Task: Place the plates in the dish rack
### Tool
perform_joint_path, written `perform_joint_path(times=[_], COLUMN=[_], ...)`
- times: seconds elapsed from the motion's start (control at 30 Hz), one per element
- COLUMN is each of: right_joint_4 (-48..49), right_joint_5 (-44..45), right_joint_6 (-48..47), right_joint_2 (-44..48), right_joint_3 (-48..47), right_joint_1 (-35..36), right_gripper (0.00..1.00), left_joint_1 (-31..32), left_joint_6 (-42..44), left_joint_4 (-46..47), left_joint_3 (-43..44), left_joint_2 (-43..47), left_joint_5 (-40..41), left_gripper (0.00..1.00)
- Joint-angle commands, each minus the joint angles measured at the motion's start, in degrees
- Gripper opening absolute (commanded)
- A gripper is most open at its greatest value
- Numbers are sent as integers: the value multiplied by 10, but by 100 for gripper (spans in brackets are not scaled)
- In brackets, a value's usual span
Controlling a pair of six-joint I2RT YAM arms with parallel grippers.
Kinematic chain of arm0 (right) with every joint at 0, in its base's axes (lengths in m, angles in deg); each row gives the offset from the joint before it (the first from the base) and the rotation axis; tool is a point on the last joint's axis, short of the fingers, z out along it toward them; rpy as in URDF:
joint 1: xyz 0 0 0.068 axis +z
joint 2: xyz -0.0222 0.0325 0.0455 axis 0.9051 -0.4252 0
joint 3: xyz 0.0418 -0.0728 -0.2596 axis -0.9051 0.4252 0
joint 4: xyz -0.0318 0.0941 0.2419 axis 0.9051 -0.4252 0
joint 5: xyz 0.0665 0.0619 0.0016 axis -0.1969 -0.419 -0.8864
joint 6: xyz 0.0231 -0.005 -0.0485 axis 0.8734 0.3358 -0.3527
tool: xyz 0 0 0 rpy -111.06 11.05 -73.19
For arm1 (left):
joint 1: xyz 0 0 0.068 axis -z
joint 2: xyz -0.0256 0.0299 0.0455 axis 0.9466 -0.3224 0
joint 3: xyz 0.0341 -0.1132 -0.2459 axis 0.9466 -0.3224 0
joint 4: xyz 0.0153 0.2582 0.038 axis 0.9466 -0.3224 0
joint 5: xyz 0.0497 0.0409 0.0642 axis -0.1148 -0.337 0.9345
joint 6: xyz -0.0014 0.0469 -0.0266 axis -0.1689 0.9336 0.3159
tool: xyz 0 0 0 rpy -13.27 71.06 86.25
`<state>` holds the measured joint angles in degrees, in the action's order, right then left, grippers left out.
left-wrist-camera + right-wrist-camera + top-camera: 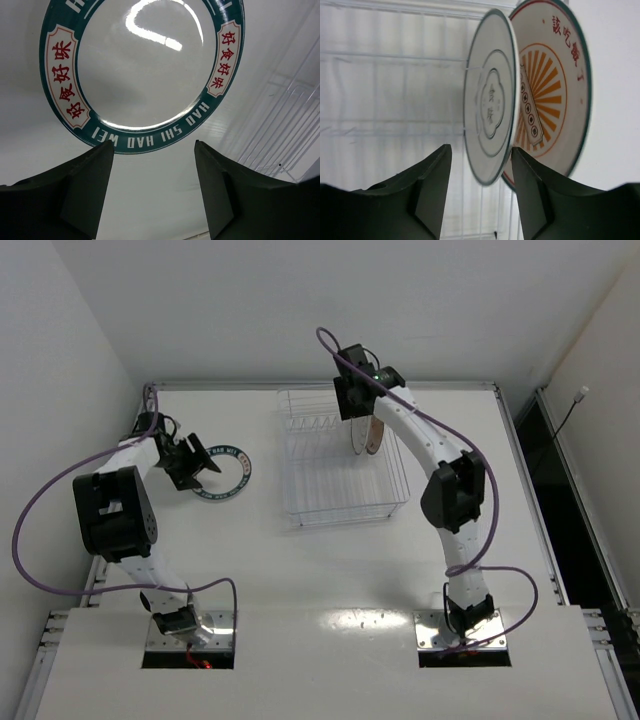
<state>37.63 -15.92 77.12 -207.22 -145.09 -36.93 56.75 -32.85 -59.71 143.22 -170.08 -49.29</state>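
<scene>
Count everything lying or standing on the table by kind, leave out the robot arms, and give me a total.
Dish rack: 1
Plates: 3 (green-banded plate lying flat outside it; grey-ringed plate and orange-patterned plate standing on edge in it)
Total: 4

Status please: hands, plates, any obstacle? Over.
Left hand open, near green-rimmed plate flat on table. Right hand open at dish rack; grey-ringed plate and orange-rayed plate upright inside. No obstacle seen.

Your white-shelled left arm with black joints (pixel 115 510) matches your right arm (pixel 420 435); each has a looping purple cable (pixel 14 540) and dark wedge-shaped fingers (pixel 85 190).
</scene>
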Motion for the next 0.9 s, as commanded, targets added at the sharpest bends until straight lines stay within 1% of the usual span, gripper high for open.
perform_joint_path(times=[0.0,0.03,0.13,0.17,0.2,0.3,0.33,0.5,0.57,0.6,0.63,0.67,0.7,0.73,0.77,0.83,0.87], right_joint_4=[13,13,7,0,-1,-1,21,27,21,14,14,9,9,2,2,-10,-10], right_joint_5=[-61,-67,-80,-80,-85,-107,-131,-137,-137,-137,-142,-143,-143,-143,-143,-143,-136], right_joint_6=[28,35,40,40,45,45,45,45,45,45,45,45,45,45,40,40,40], right_joint_2=[112,122,156,162,169,199,216,232,232,232,232,232,232,232,237,237,243], right_joint_3=[-3,3,9,9,14,22,27,13,5,-2,-2,-7,-7,-7,-13,-13,-13], right_joint_1=[4,4,4,4,4,4,4,-2,-2,-2,-7,-7,-7,-7,-7,-14,-14], right_gripper=[48,50,50,50,50,53,54,59,60,60,60,60,60,61,61,61,62], left_joint_1=[-12,-12,-17,-24,-24,-30,-36,-36,-36,-41,-41,-41,-41,-46,-46,-46,-46], left_joint_6=[-5,-12,-26,-38,-43,-56,-63,-79,-86,-96,-107,-114,-120,-125,-131,-136,-136], left_joint_4=[16,16,9,9,14,26,39,53,79,88,109,117,124,138,143,143,149], left_joint_3=[-4,-4,-16,-28,-35,-67,-73,-87,-92,-99,-99,-99,-104,-104,-104,-97,-97], left_joint_2=[-11,-11,-11,-11,-11,3,8,-6,-14,-20,-29,-36,-42,-48,-64,-79,-90], left_joint_5=[3,8,27,27,27,36,36,42,35,30,17,12,7,7,-3,-10,-18], left_gripper=[62,62,62,64,66,80,82,82,82,79,70,59,51,45,33,26,17])
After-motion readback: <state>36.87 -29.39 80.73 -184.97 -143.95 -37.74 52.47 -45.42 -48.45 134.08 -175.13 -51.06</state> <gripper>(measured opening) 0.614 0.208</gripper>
